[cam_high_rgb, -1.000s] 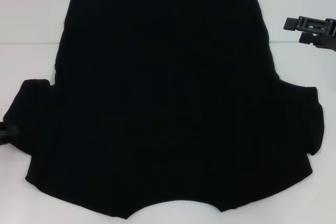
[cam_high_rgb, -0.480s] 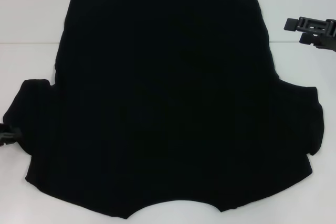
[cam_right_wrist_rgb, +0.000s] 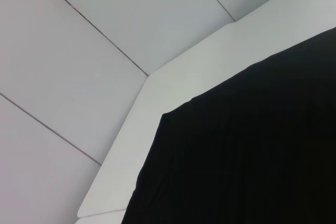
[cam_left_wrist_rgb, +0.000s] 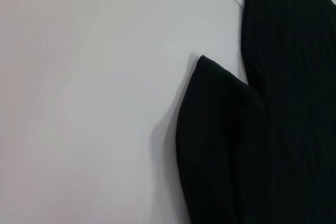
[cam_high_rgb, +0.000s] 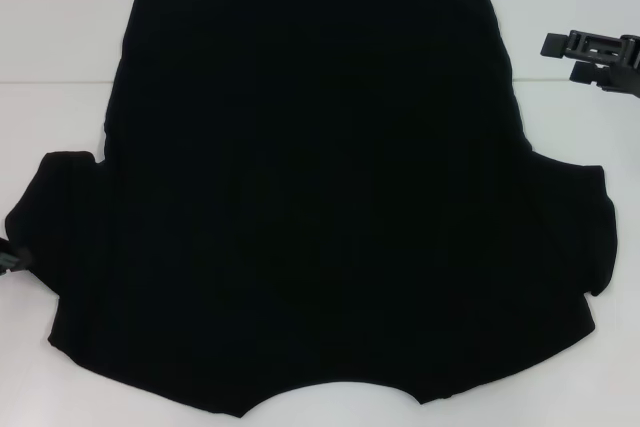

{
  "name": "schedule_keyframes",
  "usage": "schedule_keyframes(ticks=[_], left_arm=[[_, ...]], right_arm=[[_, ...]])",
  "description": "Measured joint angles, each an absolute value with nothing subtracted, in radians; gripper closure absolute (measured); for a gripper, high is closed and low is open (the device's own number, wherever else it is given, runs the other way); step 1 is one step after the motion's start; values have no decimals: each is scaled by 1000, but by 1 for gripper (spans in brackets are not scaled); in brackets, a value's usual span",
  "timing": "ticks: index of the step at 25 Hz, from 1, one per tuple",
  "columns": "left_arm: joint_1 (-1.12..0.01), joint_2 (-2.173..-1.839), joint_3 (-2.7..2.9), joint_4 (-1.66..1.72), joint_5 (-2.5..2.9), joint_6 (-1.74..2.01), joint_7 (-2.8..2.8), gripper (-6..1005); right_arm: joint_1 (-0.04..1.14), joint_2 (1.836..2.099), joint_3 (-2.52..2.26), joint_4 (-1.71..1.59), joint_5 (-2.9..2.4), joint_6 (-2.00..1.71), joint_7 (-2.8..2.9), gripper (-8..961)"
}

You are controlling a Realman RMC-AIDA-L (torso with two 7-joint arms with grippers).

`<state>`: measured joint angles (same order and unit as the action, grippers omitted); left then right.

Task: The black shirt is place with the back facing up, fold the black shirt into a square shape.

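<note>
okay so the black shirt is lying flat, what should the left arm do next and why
Probably pull the near left sleeve of the black shirt outward with the left claw to spread it: the shirt's body lies flat but that sleeve isn't spread out yet, and that claw is closing on the sleeve's edge.

The black shirt [cam_high_rgb: 320, 197] looks matt soft cloth; the table [cam_high_rgb: 60, 37] smooth, perhaps laminate.

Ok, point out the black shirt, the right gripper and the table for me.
black shirt [cam_high_rgb: 320, 197]: head view, middle of the back panel.
right gripper [cam_high_rgb: 558, 59]: head view, between its fingertips, at the right edge beside the shirt.
table [cam_high_rgb: 60, 17]: head view, bare white surface left of the shirt.
</note>
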<state>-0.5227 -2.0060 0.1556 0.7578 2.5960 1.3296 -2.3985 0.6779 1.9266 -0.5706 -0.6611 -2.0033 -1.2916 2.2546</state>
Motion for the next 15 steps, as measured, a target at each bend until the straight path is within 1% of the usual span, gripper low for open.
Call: schedule_keyframes(ticks=[2, 8, 15], left_arm=[[-519, -2006, 152, 767, 2591, 1335, -2396, 999], [-514, -2006, 138, 817, 2588, 1367, -2401, 1000], [-508, -1998, 101, 893, 2587, 1407, -2419, 999]], right_arm=[[679, 1927, -570, -661, -2003, -1292, 2255, 53], [680, 1927, -569, -661, -2002, -1291, 2255, 54], [679, 1927, -556, -661, -1999, -1291, 2255, 56]])
